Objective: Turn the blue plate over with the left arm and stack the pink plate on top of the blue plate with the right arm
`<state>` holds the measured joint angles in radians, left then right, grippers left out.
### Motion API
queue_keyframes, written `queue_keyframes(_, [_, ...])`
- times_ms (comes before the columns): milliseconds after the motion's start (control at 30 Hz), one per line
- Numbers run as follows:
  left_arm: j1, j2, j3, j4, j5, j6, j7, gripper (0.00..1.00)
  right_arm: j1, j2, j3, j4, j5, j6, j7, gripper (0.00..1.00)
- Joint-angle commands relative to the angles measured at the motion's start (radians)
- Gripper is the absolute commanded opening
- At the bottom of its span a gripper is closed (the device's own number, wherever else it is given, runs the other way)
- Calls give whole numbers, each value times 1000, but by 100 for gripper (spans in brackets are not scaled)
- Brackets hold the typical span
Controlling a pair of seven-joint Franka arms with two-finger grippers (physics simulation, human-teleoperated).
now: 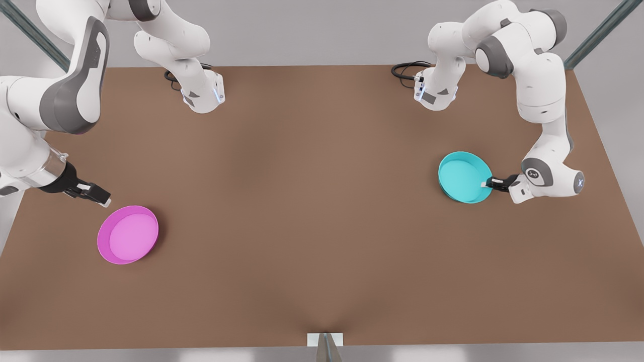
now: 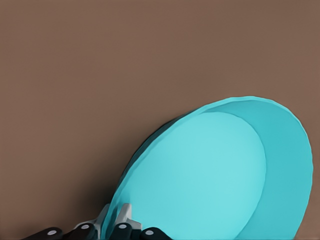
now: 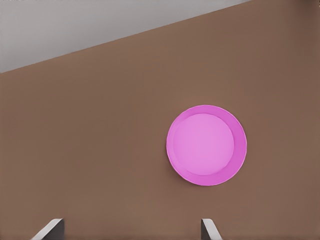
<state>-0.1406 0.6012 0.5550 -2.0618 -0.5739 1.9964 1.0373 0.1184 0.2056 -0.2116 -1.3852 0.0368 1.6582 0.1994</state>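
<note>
The blue plate (image 1: 464,176) sits at the front view's right, nearly flat with its hollow side showing. My left gripper (image 1: 488,183) is shut on its rim; the left wrist view shows the pads (image 2: 124,214) pinching the rim of the blue plate (image 2: 210,175). The pink plate (image 1: 128,234) lies flat and hollow side up at the front view's left. My right gripper (image 1: 102,197) hovers just beyond its rim, open. In the right wrist view its spread fingertips (image 3: 52,227) frame bare table, with the pink plate (image 3: 206,145) farther off.
The brown table (image 1: 322,201) stretches wide between the two plates. Both arm bases (image 1: 204,93) (image 1: 435,90) stand at the far edge with black cables (image 1: 405,70). A small white bracket (image 1: 325,340) sits at the near edge.
</note>
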Motion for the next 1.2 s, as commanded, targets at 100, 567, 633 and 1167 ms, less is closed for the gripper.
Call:
queue_keyframes(100, [-1,-4,2,2,-15,-19,-5,21,0,0,1,-2,0,12,0,100])
queue_keyframes(567, [-14,-55,6,54,-3,-102,-71,21,1,-2,1,-3,0,14,2,100])
queue_keyframes(633, [-27,-55,6,112,15,-163,-115,21,1,0,1,-3,0,14,0,100])
queue_keyframes(1167, [-404,-98,8,374,443,-317,-562,21,0,-2,1,-2,0,14,0,100])
